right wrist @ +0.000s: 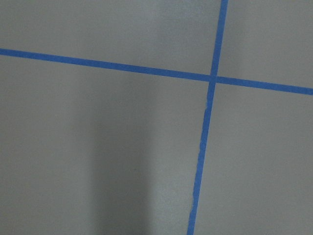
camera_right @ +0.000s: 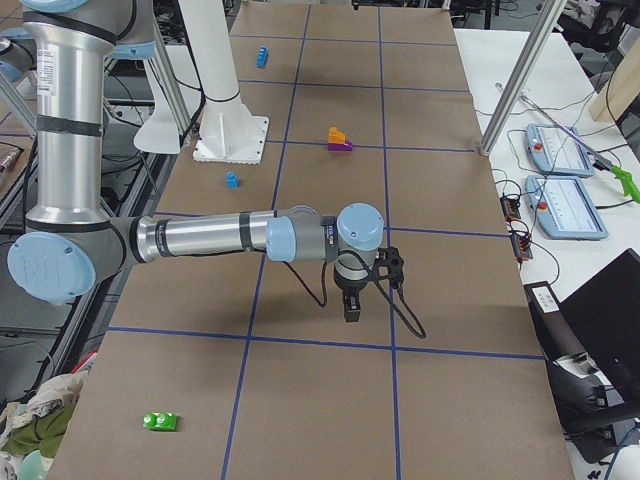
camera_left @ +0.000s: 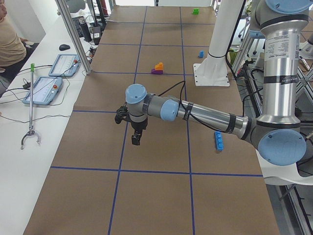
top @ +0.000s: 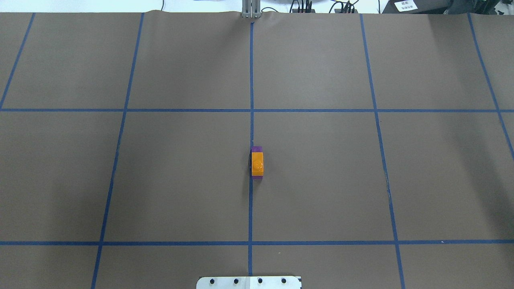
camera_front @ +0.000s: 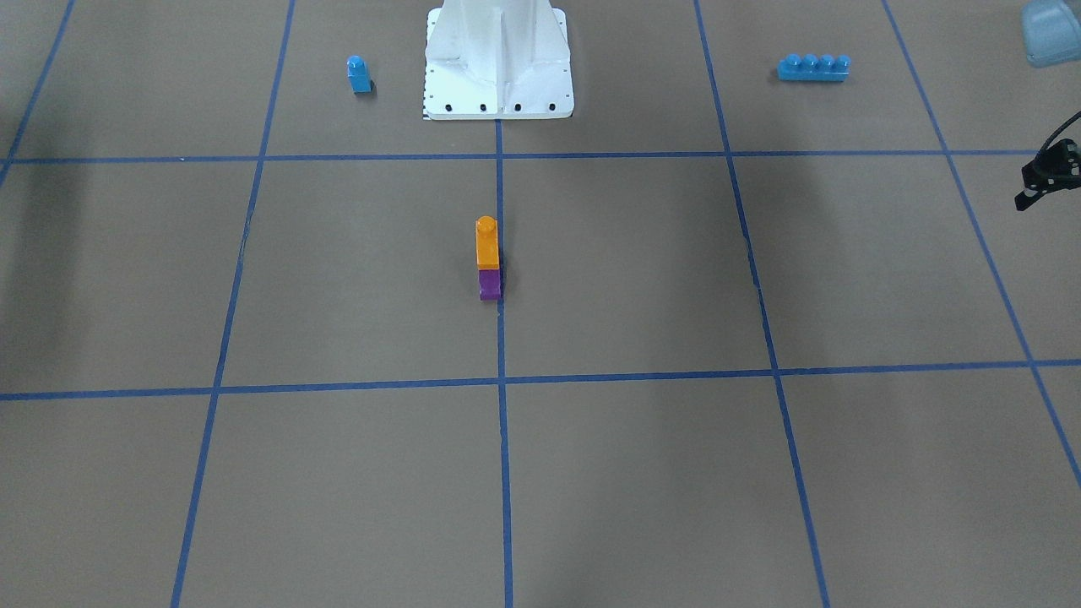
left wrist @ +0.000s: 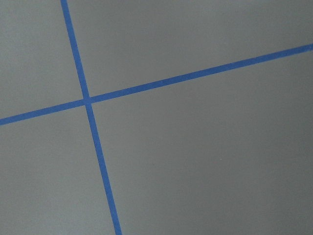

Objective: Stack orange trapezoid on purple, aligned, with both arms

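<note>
The orange trapezoid [camera_front: 486, 245] sits on top of the purple block [camera_front: 490, 285] at the table's middle, on the central tape line. From overhead the orange block [top: 257, 164] covers most of the purple one [top: 257, 149], which pokes out at the far end. My left gripper [camera_left: 135, 139] hangs over the table far from the stack. Only its edge shows in the front-facing view [camera_front: 1047, 173], and I cannot tell if it is open. My right gripper [camera_right: 350, 310] also hangs far from the stack, state unclear. Both wrist views show only bare table.
A small blue single-stud block [camera_front: 359, 74] and a long blue four-stud brick [camera_front: 813, 67] lie either side of the white robot base [camera_front: 498, 59]. A green block [camera_right: 160, 421] lies at the right end. Blue tape lines grid the brown table.
</note>
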